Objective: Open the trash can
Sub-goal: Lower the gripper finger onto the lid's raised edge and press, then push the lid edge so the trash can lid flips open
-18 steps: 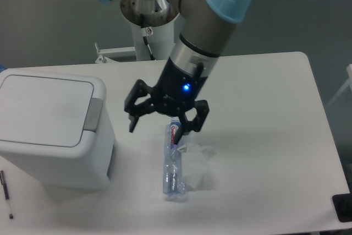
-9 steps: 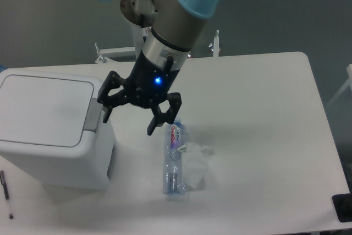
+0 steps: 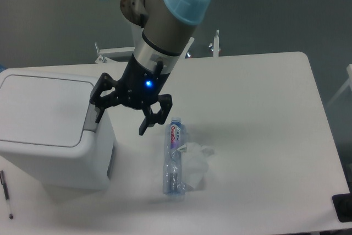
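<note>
The trash can is a large white boxy bin at the left of the table, its flat lid shut and a grey push-tab on its right edge. My gripper hangs open just to the right of the bin. Its left finger is over the grey tab and its right finger is over the table. Nothing is between the fingers. I cannot tell whether the left finger touches the tab.
A clear plastic bottle lies on the table right of the gripper, with crumpled clear wrap beside it. A pen lies at the front left. A black object sits at the front right corner.
The gripper has moved left from above the bottle to the bin's right edge, staying open. The bottle and the bin have not moved.
</note>
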`<action>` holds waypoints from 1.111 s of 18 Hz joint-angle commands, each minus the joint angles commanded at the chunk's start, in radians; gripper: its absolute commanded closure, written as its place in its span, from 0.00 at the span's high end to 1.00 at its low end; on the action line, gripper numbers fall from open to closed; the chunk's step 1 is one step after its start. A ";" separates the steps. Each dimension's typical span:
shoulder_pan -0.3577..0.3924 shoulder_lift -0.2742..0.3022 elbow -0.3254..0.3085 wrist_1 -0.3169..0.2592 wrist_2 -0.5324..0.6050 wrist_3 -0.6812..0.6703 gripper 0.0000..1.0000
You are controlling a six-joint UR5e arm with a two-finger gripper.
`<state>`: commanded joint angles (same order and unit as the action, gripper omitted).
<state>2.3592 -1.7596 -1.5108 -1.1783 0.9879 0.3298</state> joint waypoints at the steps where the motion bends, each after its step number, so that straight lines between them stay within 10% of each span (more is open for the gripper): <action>1: -0.002 0.011 -0.015 0.017 0.000 0.000 1.00; 5: -0.002 0.023 -0.057 0.097 0.002 0.000 1.00; 20: -0.012 0.025 -0.083 0.105 0.032 -0.008 1.00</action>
<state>2.3470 -1.7349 -1.5938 -1.0738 1.0201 0.3221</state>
